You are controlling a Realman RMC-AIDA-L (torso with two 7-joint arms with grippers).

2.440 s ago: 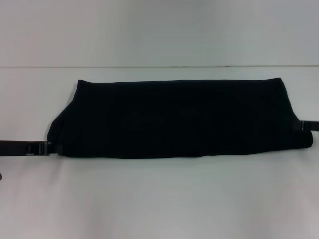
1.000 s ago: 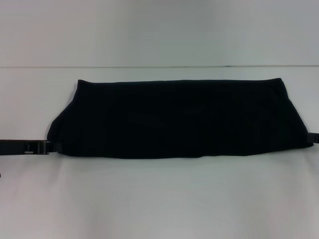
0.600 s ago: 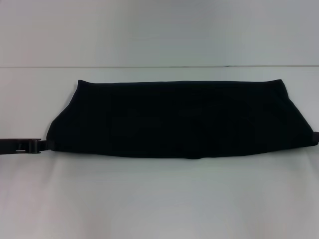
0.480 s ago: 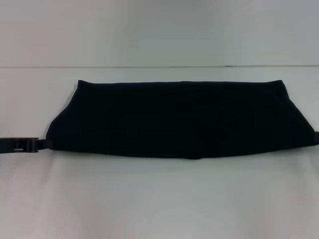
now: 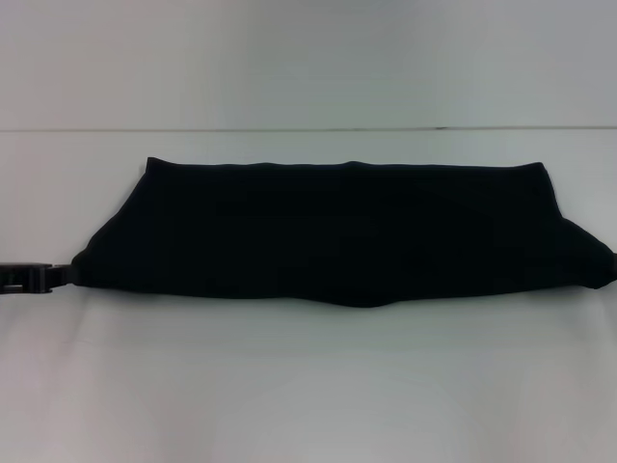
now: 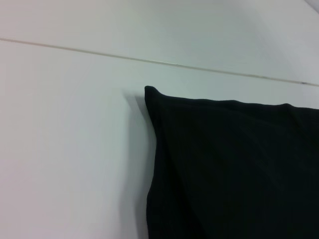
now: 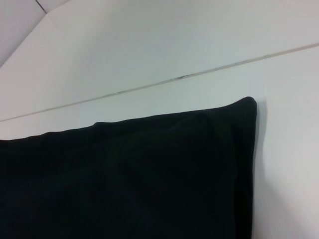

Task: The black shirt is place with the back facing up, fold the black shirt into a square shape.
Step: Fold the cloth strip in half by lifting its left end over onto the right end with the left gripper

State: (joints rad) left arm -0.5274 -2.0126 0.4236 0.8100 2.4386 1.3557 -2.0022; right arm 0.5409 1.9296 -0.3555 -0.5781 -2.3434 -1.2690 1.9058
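We see the shirt point(image 5: 337, 231) folded into a wide band; ends remain to fold. Left tool point(image 5: 60, 276) at one end, right tool point(image 5: 611, 270) at the other; grips unclear.

The shirt point(image 7: 129, 174) was seen lying flat on the white table point(image 7: 289, 114), one rounded corner set near a thin dark seam point(image 7: 209, 72) that was drawn across the pale surface behind the shirt's edge.

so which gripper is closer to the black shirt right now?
Neither clearly. The left gripper is at the black shirt's left near corner; the right gripper is at its right near corner, mostly out of the head view.
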